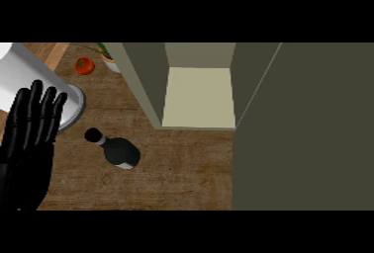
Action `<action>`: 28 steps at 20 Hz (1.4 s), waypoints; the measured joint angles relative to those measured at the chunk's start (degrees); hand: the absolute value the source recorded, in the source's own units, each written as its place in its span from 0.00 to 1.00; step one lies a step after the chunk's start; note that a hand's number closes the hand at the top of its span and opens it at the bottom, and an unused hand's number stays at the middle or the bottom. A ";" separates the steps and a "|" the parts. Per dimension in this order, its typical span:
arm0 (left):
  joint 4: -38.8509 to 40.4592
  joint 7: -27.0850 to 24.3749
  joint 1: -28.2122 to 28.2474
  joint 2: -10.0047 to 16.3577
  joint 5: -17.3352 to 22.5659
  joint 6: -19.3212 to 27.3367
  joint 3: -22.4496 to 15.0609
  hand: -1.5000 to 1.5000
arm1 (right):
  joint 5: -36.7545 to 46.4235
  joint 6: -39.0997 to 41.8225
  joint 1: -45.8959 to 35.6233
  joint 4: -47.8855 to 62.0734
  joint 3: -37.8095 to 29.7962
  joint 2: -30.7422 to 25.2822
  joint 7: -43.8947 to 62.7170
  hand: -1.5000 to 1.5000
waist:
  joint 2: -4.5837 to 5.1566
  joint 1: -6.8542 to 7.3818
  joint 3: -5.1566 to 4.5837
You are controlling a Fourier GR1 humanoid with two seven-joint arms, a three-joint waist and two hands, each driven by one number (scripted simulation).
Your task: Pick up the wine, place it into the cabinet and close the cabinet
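While looking steeply down at the kitchen, saw the wine (120,152), a dark bottle with a black cap, standing on the brown worktop (182,178). Found it out in the open, touched by nothing, with the cap showing toward the upper left. Found it a little below and to the left of the cabinet (142,84), near but apart. Saw the cabinet open, with a pale shelf (199,96) showing inside between green walls. Noticed a wide green panel (306,123) at the right of the opening; could not tell door from wall. Spotted the left robot hand (29,133) at the left edge, black and resting, with fingers straight, pointing up, close side by side and holding nothing. Sat apart from the wine, off to its left. Saw a big white round thing (29,69) partly behind those fingers, too cut off to name. Found a red tomato (85,65) farther back, just beside a white pot (112,64) with green leaves.
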 measured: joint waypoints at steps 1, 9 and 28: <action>-0.10 -0.97 0.65 0.69 1.32 -1.62 0.25 0.00 | -0.08 0.17 -0.01 0.20 -0.05 0.02 -0.47 0.00 | 0.11 -0.27 -0.18; 1.74 -3.07 0.91 6.55 19.84 -23.09 -8.91 0.00 | -3.40 3.81 2.70 -2.97 5.79 1.34 0.29 0.00 | 0.65 -2.86 -0.97; -13.31 10.83 14.73 25.53 61.68 -36.25 0.23 0.00 | -10.73 5.34 4.46 -18.26 7.62 -0.60 17.89 0.00 | 0.43 -1.32 -0.87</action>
